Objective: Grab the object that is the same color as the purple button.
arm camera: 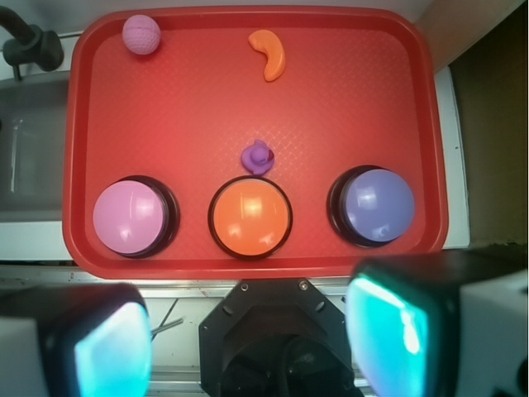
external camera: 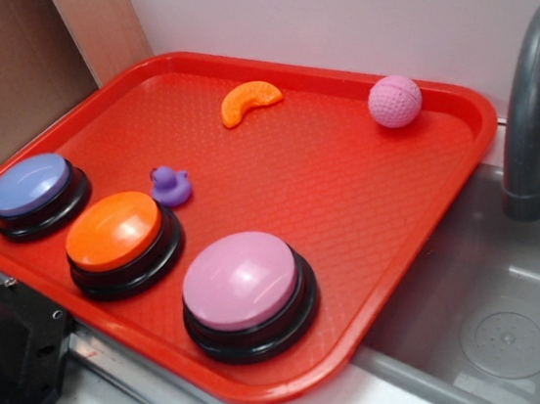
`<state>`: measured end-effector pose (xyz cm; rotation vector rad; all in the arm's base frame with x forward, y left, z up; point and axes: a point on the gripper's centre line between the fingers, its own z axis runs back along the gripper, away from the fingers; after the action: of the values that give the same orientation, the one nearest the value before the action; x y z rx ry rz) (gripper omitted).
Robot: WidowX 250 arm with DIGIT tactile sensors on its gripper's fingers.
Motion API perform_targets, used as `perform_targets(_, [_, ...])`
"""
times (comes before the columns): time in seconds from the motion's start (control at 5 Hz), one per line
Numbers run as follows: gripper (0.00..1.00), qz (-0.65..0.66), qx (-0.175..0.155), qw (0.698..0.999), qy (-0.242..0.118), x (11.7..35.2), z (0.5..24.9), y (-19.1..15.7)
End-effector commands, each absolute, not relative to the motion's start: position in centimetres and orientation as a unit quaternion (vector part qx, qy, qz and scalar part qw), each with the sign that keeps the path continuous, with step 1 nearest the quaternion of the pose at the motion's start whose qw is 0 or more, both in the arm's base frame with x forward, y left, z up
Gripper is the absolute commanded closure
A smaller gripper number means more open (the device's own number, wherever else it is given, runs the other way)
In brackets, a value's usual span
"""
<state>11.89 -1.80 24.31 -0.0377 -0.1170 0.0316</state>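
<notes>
Gripper [arm camera: 248,347]: two fingers [arm camera: 107,347] blurred at bottom of wrist view, wide apart, holding nothing, touching nothing, hanging off near edge of red tray [external camera: 418,203].

On tray: three dome buttons in row along near edge. Purple button [arm camera: 378,205] at one end, orange button [arm camera: 250,217] in middle, pink-mauve button [arm camera: 132,217] at other end.

One purple duck [arm camera: 258,157], just beside orange button on far side, upright.

One orange slice [arm camera: 269,54] near far edge. One pink ball [arm camera: 141,35] in far corner by grey faucet [external camera: 535,110].
</notes>
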Motion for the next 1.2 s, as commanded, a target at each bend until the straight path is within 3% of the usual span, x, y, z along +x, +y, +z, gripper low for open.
perform_targets(0.0, [0.0,0.016,-0.019,0.998,-0.058,11.9,24.3,-1.8])
perform_targets(0.2, [0.0,0.096,-0.028,0.994,-0.052,12.8,23.9,-1.5])
perform_targets(0.6, [0.0,0.224,-0.05,0.971,-0.065,15.9,20.0,-1.1])
perform_targets(1.0, [0.0,0.298,-0.043,0.951,-0.072,17.9,16.3,0.1])
